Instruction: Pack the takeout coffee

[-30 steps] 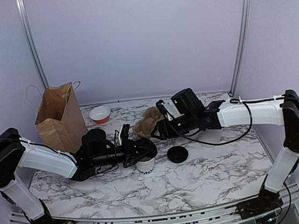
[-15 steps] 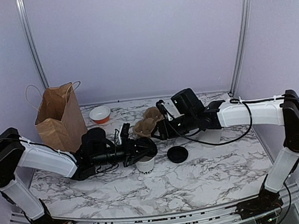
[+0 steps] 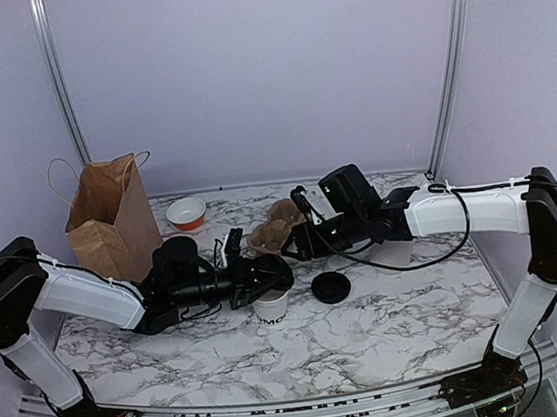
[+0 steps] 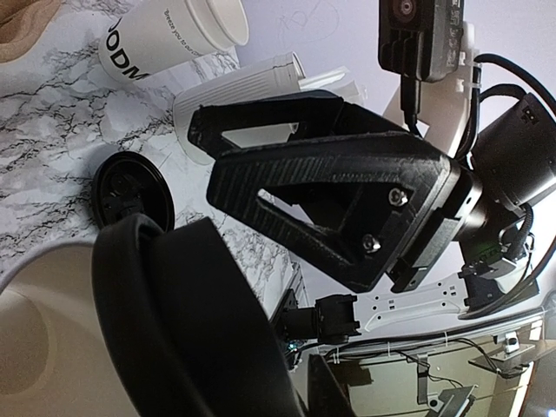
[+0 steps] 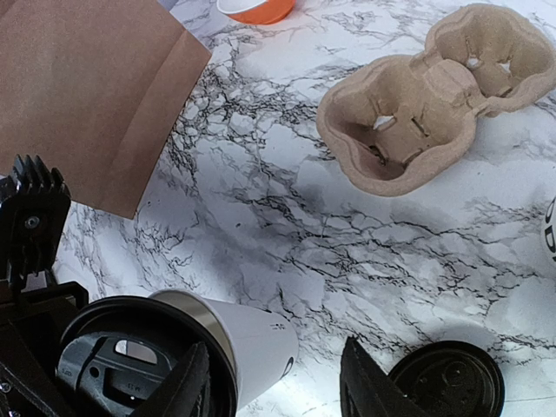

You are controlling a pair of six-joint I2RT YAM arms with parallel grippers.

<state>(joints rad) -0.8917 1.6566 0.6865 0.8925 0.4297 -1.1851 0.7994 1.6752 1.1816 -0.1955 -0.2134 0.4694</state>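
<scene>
As the top camera looks down on the marble table [image 3: 373,329], we see the left gripper [image 3: 266,275] low over the small paper cup [image 3: 273,310] at centre, with a second lid [image 3: 331,286] lying just to the right of it. A brown paper bag [image 3: 109,223], an orange bowl [image 3: 187,214] and a cardboard cup carrier [image 3: 276,229] stand behind.

From the left wrist, we find its jaws pinching the rim of the black lid [image 4: 174,295], which sits at the cup's mouth; stacked cups [image 4: 174,35] show beyond.

From the right wrist, we see the right gripper [image 5: 278,387] spread and holding nothing, above bare marble between the still open cup and the second lid.
</scene>
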